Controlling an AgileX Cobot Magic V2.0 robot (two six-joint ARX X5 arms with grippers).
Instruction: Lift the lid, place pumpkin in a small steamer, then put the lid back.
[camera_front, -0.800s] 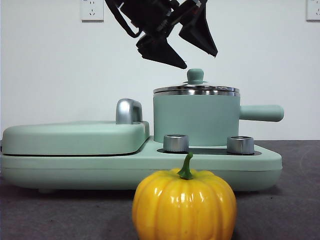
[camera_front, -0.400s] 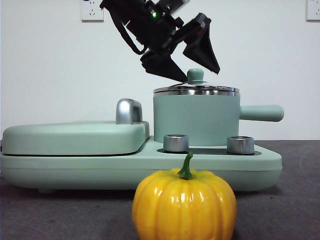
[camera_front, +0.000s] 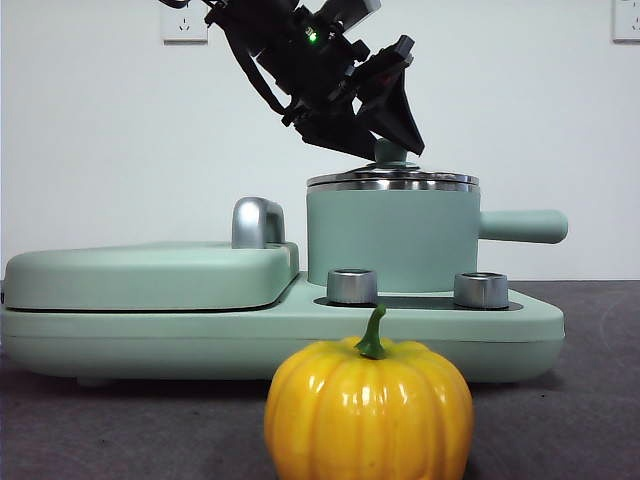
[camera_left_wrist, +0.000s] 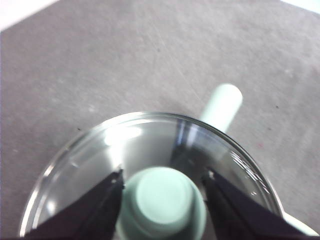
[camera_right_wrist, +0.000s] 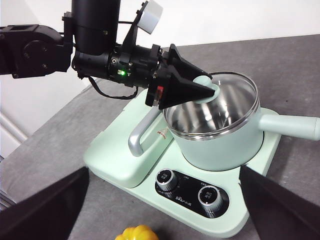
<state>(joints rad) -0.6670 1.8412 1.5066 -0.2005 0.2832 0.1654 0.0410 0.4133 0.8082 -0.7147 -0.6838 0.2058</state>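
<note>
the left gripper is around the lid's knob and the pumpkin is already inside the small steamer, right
Not quite. The left gripper does straddle the knob of the lid, but the pumpkin is not in the small steamer; the front view shows it on the table in front of the base.

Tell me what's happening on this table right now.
The left gripper is down over the small mint-green steamer pot, its jaws open on either side of the mint-green knob of the round clear glass lid. The lid sits on the pot, not yet lifted. The glossy yellow-orange toy pumpkin waits on the grey table in front of the long mint-green base. The right gripper hangs open, well back.
</note>
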